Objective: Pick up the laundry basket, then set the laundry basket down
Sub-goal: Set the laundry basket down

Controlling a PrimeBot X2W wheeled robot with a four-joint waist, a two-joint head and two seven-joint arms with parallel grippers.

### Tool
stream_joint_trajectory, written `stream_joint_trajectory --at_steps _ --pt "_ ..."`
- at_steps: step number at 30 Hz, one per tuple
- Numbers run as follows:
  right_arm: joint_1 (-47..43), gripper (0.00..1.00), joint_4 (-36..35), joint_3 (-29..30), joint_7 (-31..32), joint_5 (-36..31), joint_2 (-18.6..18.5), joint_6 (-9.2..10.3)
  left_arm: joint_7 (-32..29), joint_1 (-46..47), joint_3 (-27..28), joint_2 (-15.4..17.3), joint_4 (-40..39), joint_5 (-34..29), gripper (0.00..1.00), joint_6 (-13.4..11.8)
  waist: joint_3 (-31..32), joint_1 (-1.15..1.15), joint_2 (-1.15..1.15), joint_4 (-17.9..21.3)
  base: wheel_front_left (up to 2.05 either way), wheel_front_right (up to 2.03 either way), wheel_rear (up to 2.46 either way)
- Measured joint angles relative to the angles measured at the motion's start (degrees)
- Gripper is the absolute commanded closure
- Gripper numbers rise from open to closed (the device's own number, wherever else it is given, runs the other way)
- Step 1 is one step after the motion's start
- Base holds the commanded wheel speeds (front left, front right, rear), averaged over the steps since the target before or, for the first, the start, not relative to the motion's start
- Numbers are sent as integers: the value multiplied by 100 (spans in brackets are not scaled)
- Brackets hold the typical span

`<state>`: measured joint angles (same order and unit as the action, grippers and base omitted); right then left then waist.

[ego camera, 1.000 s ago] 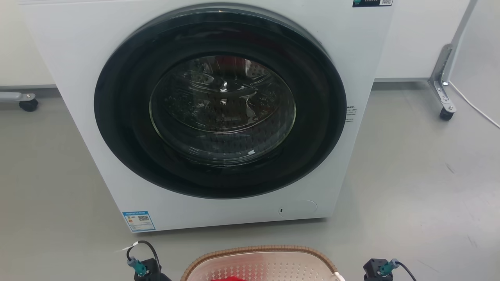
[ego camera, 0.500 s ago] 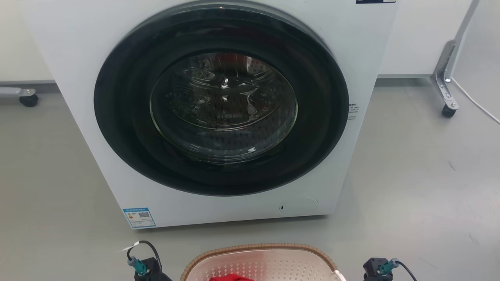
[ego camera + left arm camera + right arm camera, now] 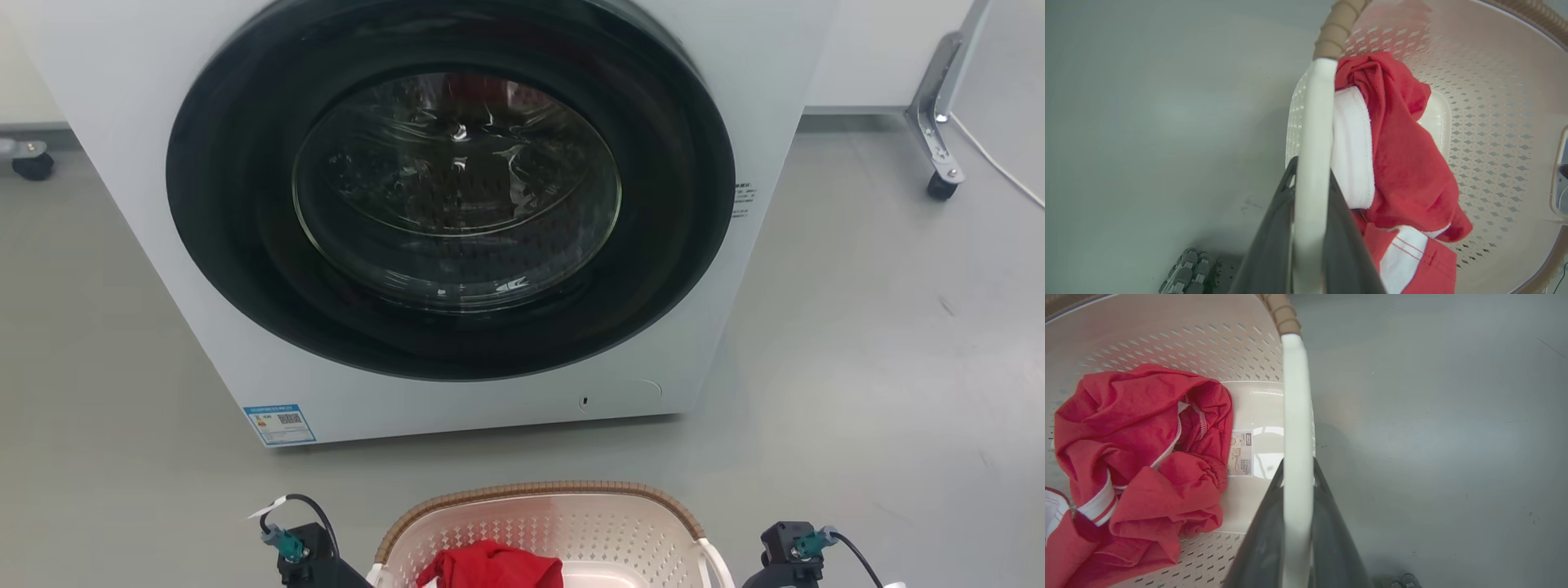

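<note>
Left end effector (image 3: 1312, 179) and right end effector (image 3: 1297, 471) grip the edge-cropped laundry basket (image 3: 539, 489).

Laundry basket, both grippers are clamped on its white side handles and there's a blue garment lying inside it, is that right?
Not quite. The garment inside the laundry basket is red with white trim, not blue; both wrist views show it. The rest holds: the left gripper and the right gripper are clamped on its white side handles.
</note>
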<state>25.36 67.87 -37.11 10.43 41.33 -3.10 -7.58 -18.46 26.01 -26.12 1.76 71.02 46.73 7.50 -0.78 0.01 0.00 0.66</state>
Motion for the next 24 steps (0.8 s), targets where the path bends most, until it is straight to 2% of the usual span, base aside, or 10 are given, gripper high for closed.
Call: stream_joint_trajectory --at_steps 10,24 --pt "249 100 -25 -10 -336 -9 -67 0 405 258 -40 -13 -104 -53 100 2 -458 0 0 11 0 0 0" --pt "860 100 -108 -110 -764 -229 -167 0 983 801 -31 -15 -196 -122 100 -51 -1513 0 0 -16 0 0 0"
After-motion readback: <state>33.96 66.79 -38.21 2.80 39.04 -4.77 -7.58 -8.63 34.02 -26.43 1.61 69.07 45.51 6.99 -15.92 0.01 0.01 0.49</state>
